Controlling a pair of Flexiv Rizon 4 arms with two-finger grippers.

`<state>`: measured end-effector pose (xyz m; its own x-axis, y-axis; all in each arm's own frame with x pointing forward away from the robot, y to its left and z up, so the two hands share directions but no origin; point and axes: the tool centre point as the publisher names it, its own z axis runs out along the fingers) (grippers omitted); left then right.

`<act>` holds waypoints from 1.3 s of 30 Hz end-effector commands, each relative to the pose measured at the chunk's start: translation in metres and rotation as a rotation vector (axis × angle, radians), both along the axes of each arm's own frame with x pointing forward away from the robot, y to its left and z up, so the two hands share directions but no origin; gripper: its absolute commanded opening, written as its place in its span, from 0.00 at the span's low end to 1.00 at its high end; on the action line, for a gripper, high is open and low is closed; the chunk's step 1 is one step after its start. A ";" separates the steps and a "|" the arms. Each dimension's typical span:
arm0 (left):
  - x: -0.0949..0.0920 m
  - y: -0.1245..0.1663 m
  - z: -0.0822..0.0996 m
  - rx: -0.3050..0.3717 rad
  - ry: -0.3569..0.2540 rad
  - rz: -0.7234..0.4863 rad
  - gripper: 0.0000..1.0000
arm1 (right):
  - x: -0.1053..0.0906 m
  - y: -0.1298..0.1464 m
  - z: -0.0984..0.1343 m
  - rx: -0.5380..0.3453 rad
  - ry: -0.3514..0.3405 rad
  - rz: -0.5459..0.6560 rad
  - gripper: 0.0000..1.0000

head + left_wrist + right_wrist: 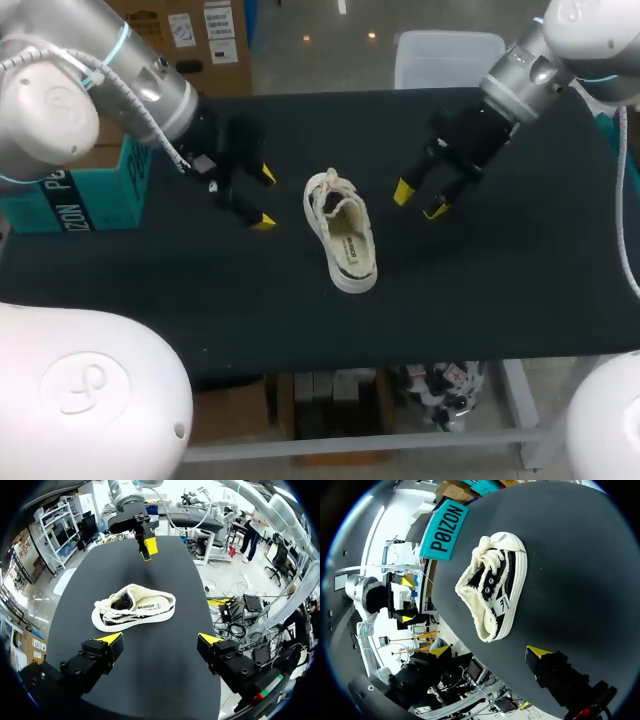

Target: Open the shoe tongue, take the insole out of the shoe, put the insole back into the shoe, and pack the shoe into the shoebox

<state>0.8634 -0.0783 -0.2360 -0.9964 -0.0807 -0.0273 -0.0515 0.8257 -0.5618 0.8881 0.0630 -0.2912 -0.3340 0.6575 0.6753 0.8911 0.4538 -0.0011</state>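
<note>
Over the table [500, 260], left hand [266, 198] and right hand [419, 200] gape, empty.

— Is the whole teal box [70, 200] in sight?
— No. In the head view the left arm [100, 90] covers its top, and the picture's edge cuts off its side.
— And inside the shoe [340, 235]?
— The toe end is hidden under the tongue and laces.
— The desk's [500, 270] near corners?
— Covered by white arm housings.

Your table [520, 290] has a matte black top, evenly lit; its pale frame [350, 443] shows below the near edge.
</note>
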 end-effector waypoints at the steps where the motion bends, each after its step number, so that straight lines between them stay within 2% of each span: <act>1: 0.006 -0.015 -0.003 0.069 0.161 0.226 1.00 | 0.002 -0.006 0.010 -0.044 -0.011 0.071 1.00; 6: 0.015 -0.017 -0.015 0.059 0.278 0.287 1.00 | 0.005 -0.012 0.013 -0.126 -0.093 0.092 1.00; 7: 0.015 -0.017 -0.017 0.101 0.249 0.310 1.00 | 0.004 -0.014 0.013 -0.136 -0.109 0.103 1.00; 10: 0.015 -0.017 -0.017 0.101 0.249 0.310 1.00 | 0.001 -0.021 0.013 -0.164 -0.180 0.195 1.00; 12: 0.015 -0.017 -0.017 0.101 0.249 0.310 1.00 | 0.003 -0.023 0.014 -0.149 -0.190 0.229 1.00; 20: 0.015 -0.017 -0.017 0.101 0.249 0.310 1.00 | 0.003 -0.023 0.014 -0.149 -0.190 0.229 1.00; 21: 0.016 -0.023 -0.019 0.100 0.282 0.342 1.00 | 0.003 -0.023 0.014 -0.149 -0.190 0.229 1.00; 22: 0.019 -0.031 -0.020 0.071 0.340 0.476 1.00 | 0.003 -0.023 0.014 -0.149 -0.190 0.229 1.00; 27: 0.022 -0.050 -0.036 0.051 0.527 0.733 1.00 | 0.009 -0.026 0.015 -0.211 -0.243 0.276 1.00; 28: 0.024 -0.054 -0.044 0.062 0.508 0.826 1.00 | 0.010 -0.026 0.015 -0.223 -0.262 0.285 1.00; 30: 0.022 -0.060 -0.053 0.090 0.534 0.849 1.00 | 0.013 -0.028 0.017 -0.248 -0.279 0.301 1.00; 32: 0.020 -0.067 -0.061 0.147 0.481 0.904 1.00 | 0.015 -0.029 0.017 -0.272 -0.291 0.304 1.00; 33: 0.018 -0.068 -0.063 0.155 0.483 0.904 1.00 | 0.016 -0.030 0.017 -0.273 -0.295 0.305 1.00; 34: 0.017 -0.070 -0.064 0.165 0.450 0.960 1.00 | 0.017 -0.032 0.018 -0.280 -0.309 0.310 1.00; 36: 0.016 -0.072 -0.066 0.186 0.471 0.970 1.00 | 0.017 -0.034 0.018 -0.292 -0.328 0.309 1.00; 38: 0.016 -0.072 -0.070 0.209 0.447 1.038 1.00 | 0.017 -0.037 0.019 -0.299 -0.344 0.308 1.00; 39: 0.016 -0.072 -0.073 0.214 0.459 1.050 1.00 | 0.017 -0.039 0.018 -0.301 -0.355 0.313 1.00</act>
